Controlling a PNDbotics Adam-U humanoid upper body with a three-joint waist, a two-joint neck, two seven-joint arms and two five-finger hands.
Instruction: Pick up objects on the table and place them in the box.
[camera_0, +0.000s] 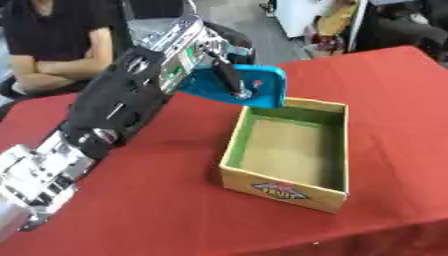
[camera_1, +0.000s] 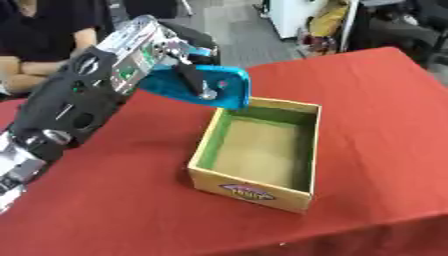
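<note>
Reaching in from the left side of the view, the left hand (camera_0: 197, 50) has its fingers curled round a flat blue object (camera_0: 241, 85), a dark finger lying across its face. The blue object is up off the table, tilted, and its lower right corner overlaps the near-left part of the far rim of the box (camera_0: 280, 187) in both eye views (whether it touches the rim cannot be told). The box is an open cardboard one with tan outer walls, green inner walls and a plain brown floor; a small oval label with lettering sits on its front wall. Only that brown floor shows inside it. The box stands on a red tablecloth (camera_0: 175, 210), right of the arm, with its front wall turned toward the camera. The right hand shows in neither view.
</note>
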